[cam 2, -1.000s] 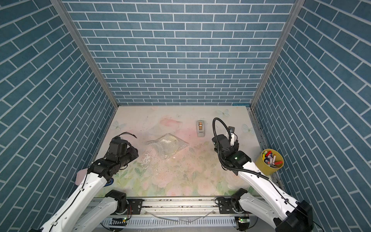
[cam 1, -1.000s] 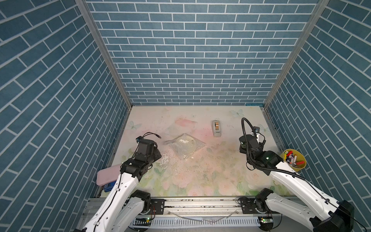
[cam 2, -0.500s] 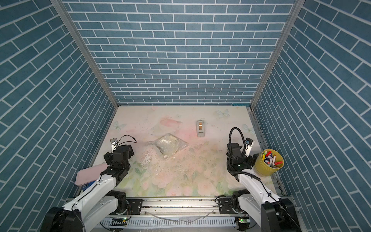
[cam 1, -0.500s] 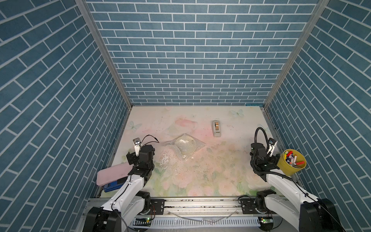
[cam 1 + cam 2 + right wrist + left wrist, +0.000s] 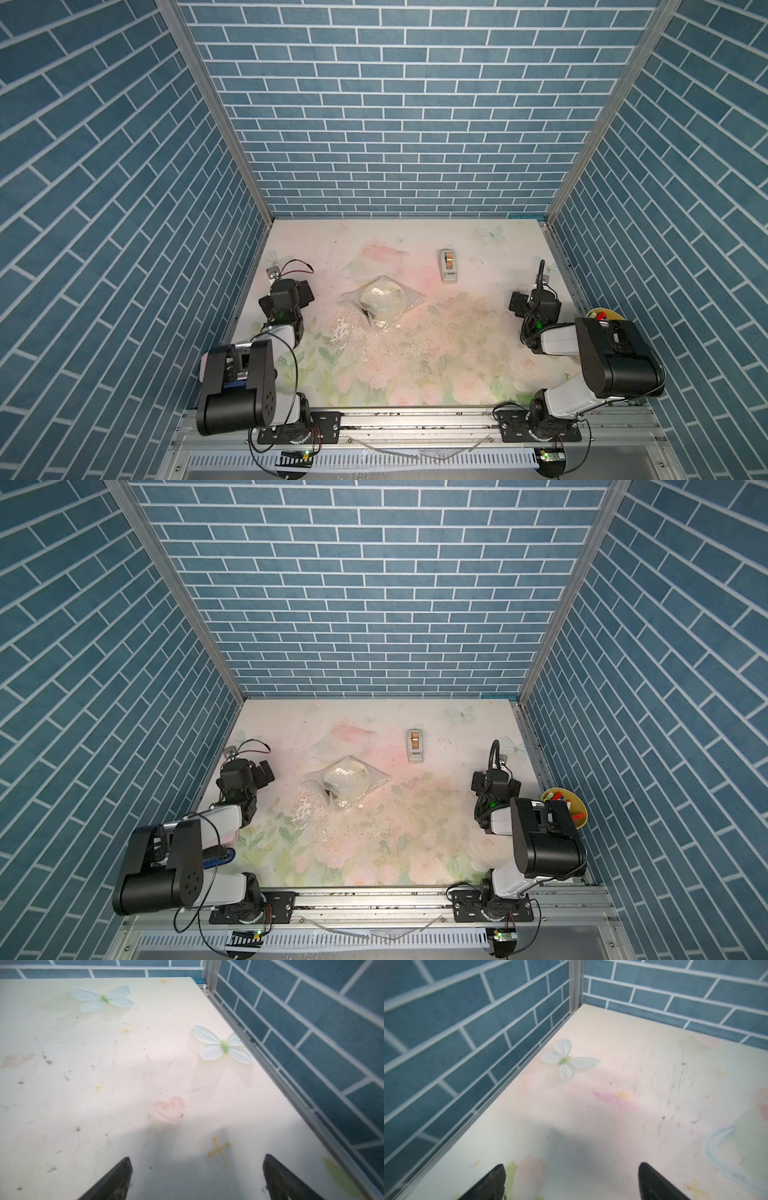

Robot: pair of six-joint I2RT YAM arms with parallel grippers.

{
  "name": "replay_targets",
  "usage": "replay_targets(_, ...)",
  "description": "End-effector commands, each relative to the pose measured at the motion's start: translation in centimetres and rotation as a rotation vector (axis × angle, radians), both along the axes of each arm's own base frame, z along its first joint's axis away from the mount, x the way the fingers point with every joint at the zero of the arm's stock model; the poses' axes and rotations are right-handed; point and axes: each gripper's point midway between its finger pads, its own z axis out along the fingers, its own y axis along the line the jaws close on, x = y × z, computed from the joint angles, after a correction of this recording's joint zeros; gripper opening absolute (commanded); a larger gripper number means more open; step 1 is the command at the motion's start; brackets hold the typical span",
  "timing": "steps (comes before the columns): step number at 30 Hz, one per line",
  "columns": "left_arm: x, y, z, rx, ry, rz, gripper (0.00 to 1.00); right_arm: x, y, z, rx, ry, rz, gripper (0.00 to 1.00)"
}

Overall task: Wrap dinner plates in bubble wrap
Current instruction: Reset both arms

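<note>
Plate (image 5: 382, 300) lies under wrap (image 5: 411, 302) on the bench (image 5: 457, 365), with the left arm (image 5: 284, 297) and right arm (image 5: 540, 309) aside, jaws wide and empty; the next move is probably to grasp the loose flap and fold it over.

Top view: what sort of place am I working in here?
Probably a purpose-built robot test booth, not a real kitchen: blue brick-print wall panels joined by bare aluminium corner posts, a pastel floral-print tabletop, and an aluminium mounting rail along the front edge.

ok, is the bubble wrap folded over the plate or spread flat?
Folded: bubble wrap bunches over the plate, which shows only through it; one loose flap lies flat beside.
</note>
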Motion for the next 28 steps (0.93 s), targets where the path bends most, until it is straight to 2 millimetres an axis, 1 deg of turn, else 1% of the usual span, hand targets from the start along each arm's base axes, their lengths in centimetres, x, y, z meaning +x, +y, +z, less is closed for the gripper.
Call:
replay_targets(1, 1.5, -3.7, 1.0, 0.007, -0.060, -0.240, 1.00, 2.3, 0.7, 3.4, 0.024, -0.119, 0.065, 0.99)
replay_targets(2, 1.1, -3.8, 1.3, 0.034, -0.129, -0.238, 1.00, 2.4, 0.7, 3.5, 0.019, -0.132, 0.064, 0.99)
replay_targets(3, 0.8, -4.3, 1.1, 0.042, -0.114, -0.257, 1.00, 2.2, 0.6, 3.4, 0.007, -0.124, 0.054, 0.99)
replay_targets(4, 0.9, -4.5, 1.1, 0.070, -0.116, -0.249, 1.00, 2.3, 0.8, 3.6, -0.001, -0.125, 0.057, 0.99)
replay_targets(5, 1.0, -5.9, 0.7, 0.113, -0.116, -0.297, 1.00, 2.3, 0.9, 3.6, 0.002, -0.127, 0.063, 0.99)
replay_targets(6, 1.3, -7.0, 0.5, 0.161, -0.152, -0.331, 1.00, 2.3, 0.9, 3.6, 0.006, -0.125, 0.064, 0.99)
replay_targets(7, 0.9, -6.9, -0.4, 0.177, -0.144, -0.312, 1.00, 2.4, 0.9, 3.7, 0.005, -0.128, 0.063, 0.99)
replay_targets(8, 0.7, -6.1, -0.4, 0.156, -0.098, -0.263, 1.00, 2.4, 0.9, 3.6, 0.005, -0.127, 0.062, 0.99)
replay_targets(9, 1.0, -6.0, 0.2, 0.182, -0.149, -0.253, 1.00, 2.4, 0.9, 3.7, 0.005, -0.128, 0.063, 0.99)
replay_targets(10, 0.6, -6.2, -0.3, 0.177, -0.129, -0.262, 1.00, 2.3, 0.9, 3.6, 0.005, -0.126, 0.063, 0.99)
replay_targets(11, 0.7, -5.7, -0.2, 0.173, -0.113, -0.229, 1.00, 2.4, 0.9, 3.6, 0.004, -0.127, 0.063, 0.99)
replay_targets(12, 1.1, -5.8, -0.1, 0.198, -0.115, -0.222, 1.00, 2.4, 0.9, 3.7, 0.004, -0.128, 0.063, 0.99)
replay_targets(13, 1.1, -6.0, -0.5, 0.214, -0.071, -0.219, 1.00, 2.4, 0.9, 3.6, 0.004, -0.127, 0.063, 0.99)
replay_targets(14, 1.2, -6.0, 0.0, 0.232, -0.089, -0.208, 1.00, 2.4, 0.9, 3.7, 0.005, -0.128, 0.063, 0.99)
replay_targets(15, 1.1, -6.1, -0.1, 0.249, -0.090, -0.201, 1.00, 2.4, 1.0, 3.6, 0.007, -0.127, 0.066, 0.99)
replay_targets(17, 1.3, -6.6, -0.1, 0.255, -0.084, -0.224, 1.00, 2.4, 1.0, 3.6, 0.009, -0.126, 0.068, 0.99)
replay_targets(28, 1.3, -6.8, -0.2, 0.247, -0.081, -0.242, 1.00, 2.6, 0.9, 3.2, 0.034, -0.113, 0.092, 0.99)
